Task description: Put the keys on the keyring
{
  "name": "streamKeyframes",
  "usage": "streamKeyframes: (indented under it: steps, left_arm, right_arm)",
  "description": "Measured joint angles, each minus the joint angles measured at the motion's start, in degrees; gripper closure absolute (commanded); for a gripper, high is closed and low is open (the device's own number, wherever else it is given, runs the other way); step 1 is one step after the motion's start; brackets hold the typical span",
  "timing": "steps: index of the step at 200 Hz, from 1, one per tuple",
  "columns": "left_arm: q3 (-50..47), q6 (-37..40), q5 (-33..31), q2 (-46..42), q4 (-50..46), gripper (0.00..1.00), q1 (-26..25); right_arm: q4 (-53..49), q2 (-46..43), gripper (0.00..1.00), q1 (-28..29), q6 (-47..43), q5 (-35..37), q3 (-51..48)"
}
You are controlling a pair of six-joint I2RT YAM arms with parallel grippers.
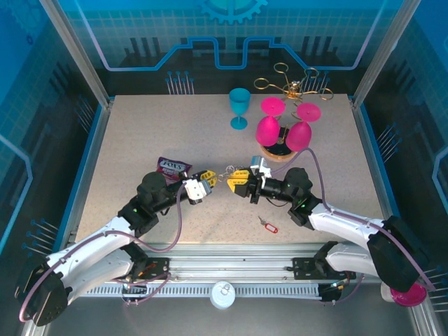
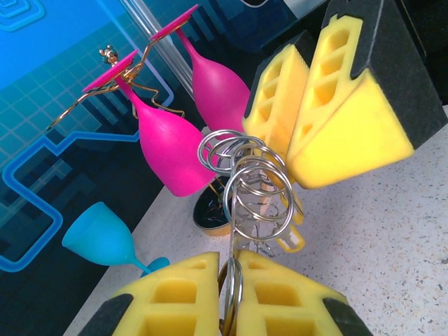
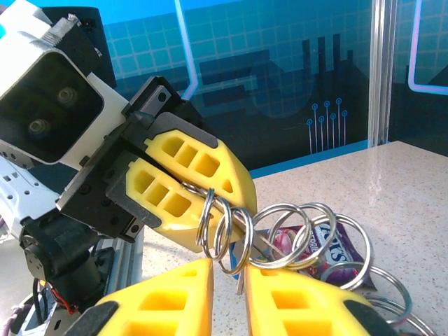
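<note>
Left end effector point(image 2: 231, 276) clamped on silver linked-ring keyring point(image 2: 246, 183); right end effector point(image 3: 241, 280) alongside, grip I cannot tell. Red-headed metal key point(image 1: 268, 225) lies apart on speckled counter point(image 1: 140, 140).

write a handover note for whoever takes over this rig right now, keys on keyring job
Left gripper: shut on the chain of linked silver wire rings, held over mid-table.
Right gripper: at the same rings, jaws narrowly apart; grip unclear.
Small silver key with red plastic head: loose on the speckled table, nearer the right gripper.
Done: can't tell if any key is threaded.
Left: the red key at least.
</note>
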Motion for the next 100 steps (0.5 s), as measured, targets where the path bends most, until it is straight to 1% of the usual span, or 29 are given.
streamKeyframes:
  steps: [63,100]
  left_arm:
    - [0.00,0.04,0.20,-0.04,-0.72,1.00,0.00]
    - [0.00,0.07,0.20,-0.04,-1.14,1.00,0.11]
  right_arm:
    - [1.70,1.11,0.86,-0.63,2.23,-1.25,0.00]
    - [2.67,2.03,0.85,-0.74,3.30,-1.77,0.00]
